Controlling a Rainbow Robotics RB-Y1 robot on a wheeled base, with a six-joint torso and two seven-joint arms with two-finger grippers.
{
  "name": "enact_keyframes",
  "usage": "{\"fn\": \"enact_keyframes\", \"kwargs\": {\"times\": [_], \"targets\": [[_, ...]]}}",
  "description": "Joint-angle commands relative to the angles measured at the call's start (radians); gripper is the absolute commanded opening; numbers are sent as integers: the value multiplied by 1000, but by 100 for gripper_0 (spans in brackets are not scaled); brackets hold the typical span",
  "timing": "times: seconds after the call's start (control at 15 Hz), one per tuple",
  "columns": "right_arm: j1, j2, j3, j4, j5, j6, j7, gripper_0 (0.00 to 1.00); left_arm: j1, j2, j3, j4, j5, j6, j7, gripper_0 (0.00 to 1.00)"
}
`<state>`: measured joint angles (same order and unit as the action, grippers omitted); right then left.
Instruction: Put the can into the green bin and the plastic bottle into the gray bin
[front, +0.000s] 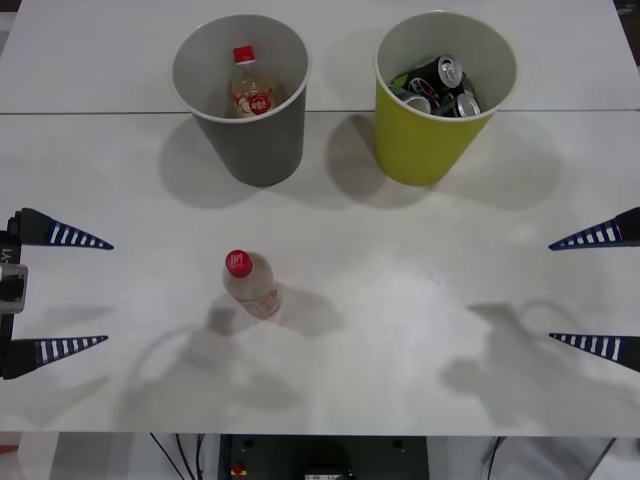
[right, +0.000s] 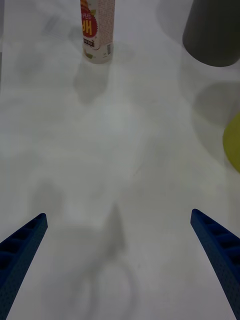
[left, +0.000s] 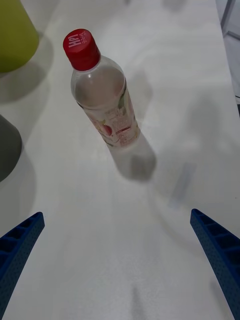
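The bottle (front: 250, 284) stands upright in front of the gray bin (front: 240, 95); left gripper (front: 60, 293) waits, fingers spread, right gripper (front: 598, 290) likewise. Best grasp the body squarely, below the cap

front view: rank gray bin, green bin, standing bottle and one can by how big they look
1-2. gray bin and green bin: alike, no ranking
3. bottle
4. can, partly hidden, so unsure

We see a broad, white, matte table (front: 400, 300) with a seam running across its far part. Soft grey shadows lie on it. Below its near edge hang dark cables (front: 180, 455).
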<state>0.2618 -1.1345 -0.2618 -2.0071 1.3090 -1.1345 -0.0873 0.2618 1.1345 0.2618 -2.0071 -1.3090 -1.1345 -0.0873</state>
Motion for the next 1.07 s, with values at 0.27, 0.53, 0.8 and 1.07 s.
{"fn": "enact_keyframes", "kwargs": {"times": [0.27,0.53,0.8,1.07], "targets": [[0,0,0,0,0,0,0,100,-9,-28,-21,41,-35,-24,3,100],[0,0,0,0,0,0,0,100,-46,-74,-29,77,-32,-54,9,100],[0,0,0,0,0,0,0,100,-127,-139,-118,223,65,-90,-20,100],[0,0,0,0,0,0,0,100,-185,-246,-141,358,94,-130,-164,100]]}}
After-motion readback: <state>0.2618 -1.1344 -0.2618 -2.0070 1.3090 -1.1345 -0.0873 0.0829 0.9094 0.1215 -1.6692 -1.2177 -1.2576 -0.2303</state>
